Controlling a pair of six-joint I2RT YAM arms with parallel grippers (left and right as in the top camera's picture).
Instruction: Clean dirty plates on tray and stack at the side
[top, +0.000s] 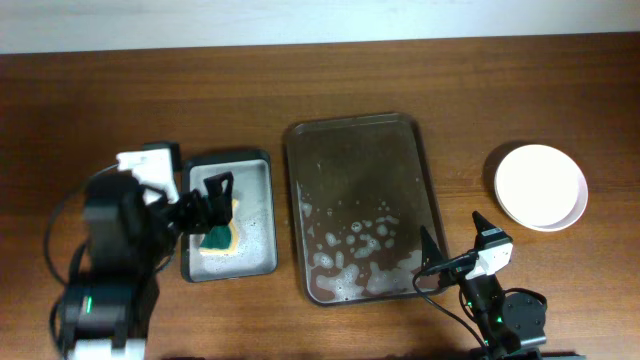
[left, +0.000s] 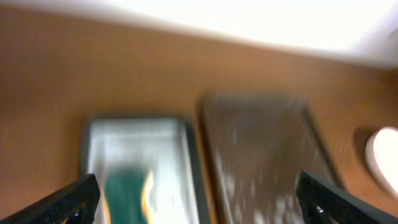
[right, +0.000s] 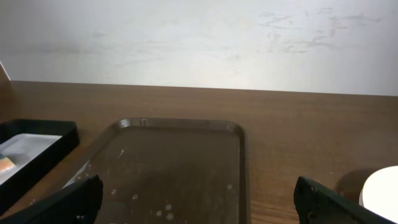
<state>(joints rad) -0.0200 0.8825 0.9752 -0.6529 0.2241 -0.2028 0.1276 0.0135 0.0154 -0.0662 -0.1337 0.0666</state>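
The dark brown tray (top: 355, 165) lies mid-table with no plate on it. White soap foam covers its near half. The white plates (top: 541, 186) sit as one pile on the table to the right of the tray. I cannot tell how many are in it. My left gripper (top: 210, 200) is open and empty above the grey metal tray. My right gripper (top: 455, 238) is open and empty at the brown tray's near right corner. In the right wrist view the brown tray (right: 180, 162) lies ahead of the open jaws (right: 199, 208), and a plate edge (right: 382, 193) shows at the right.
The grey metal tray (top: 255, 215) with a black rim lies left of the brown tray and holds a green and yellow sponge (top: 218, 238). The left wrist view is blurred. It shows the sponge (left: 127, 196), the brown tray (left: 267, 149) and the open jaws (left: 199, 208).
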